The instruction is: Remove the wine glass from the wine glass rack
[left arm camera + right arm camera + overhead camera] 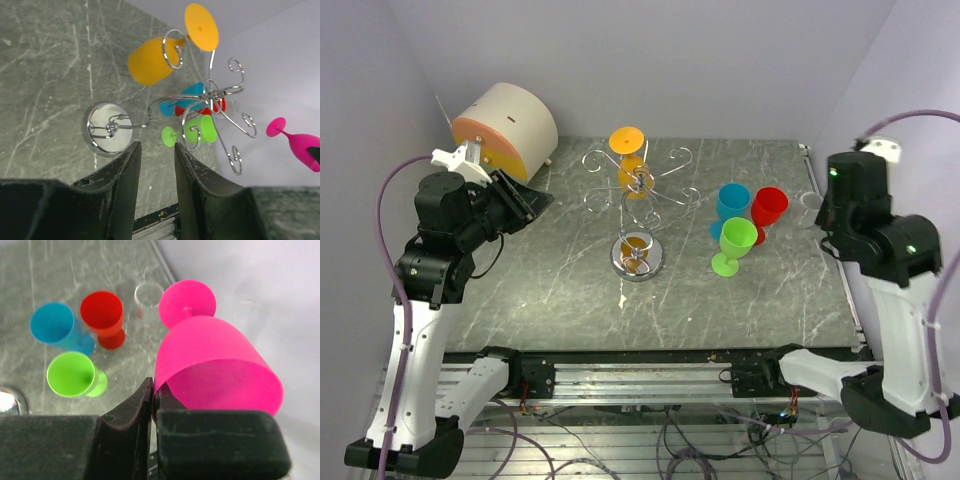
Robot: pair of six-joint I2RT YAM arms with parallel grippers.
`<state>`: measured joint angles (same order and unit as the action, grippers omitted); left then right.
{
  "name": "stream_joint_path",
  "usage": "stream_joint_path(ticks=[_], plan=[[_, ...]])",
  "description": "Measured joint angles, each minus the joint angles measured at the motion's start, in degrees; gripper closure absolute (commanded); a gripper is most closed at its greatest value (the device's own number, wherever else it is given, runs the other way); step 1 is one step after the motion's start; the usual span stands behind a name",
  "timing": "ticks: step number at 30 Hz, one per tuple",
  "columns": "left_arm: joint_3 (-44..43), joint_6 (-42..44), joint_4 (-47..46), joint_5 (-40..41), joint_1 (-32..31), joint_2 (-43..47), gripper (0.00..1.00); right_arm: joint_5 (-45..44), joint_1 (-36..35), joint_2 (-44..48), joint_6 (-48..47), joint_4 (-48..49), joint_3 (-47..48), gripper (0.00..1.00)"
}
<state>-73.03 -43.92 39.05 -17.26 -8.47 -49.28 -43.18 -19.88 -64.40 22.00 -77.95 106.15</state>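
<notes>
The wine glass rack is a silver wire stand with curled arms on a round chrome base, in the middle of the table. An orange wine glass hangs upside down on a far arm; it also shows in the left wrist view. My right gripper is shut on the rim of a pink wine glass and holds it in the air at the table's right side, away from the rack. My left gripper is open and empty, left of the rack and aimed at it.
Blue, red and green wine glasses stand upright together right of the rack. A small clear cup stands near the table's right edge. A cream and orange drum sits at the back left. Walls close in on three sides.
</notes>
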Motion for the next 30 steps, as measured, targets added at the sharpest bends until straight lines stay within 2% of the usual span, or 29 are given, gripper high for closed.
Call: stream_joint_path(ticks=[8,20,30], plan=[[-2.2,3.9,2.6,2.4,0.0,-1.0,0.57,10.6,4.2,-6.6,-0.6,0.5,-11.2,1.0],[-2.4,6.5,2.2,2.5,0.0,-5.0,0.57,26.2,13.1,-5.9,-3.8,8.3,-23.9,1.0],[-1.2,7.2,0.9,2.0,0.0,-5.0,0.56,34.9,15.9,-11.2,-5.2,14.3,-29.0,1.0]])
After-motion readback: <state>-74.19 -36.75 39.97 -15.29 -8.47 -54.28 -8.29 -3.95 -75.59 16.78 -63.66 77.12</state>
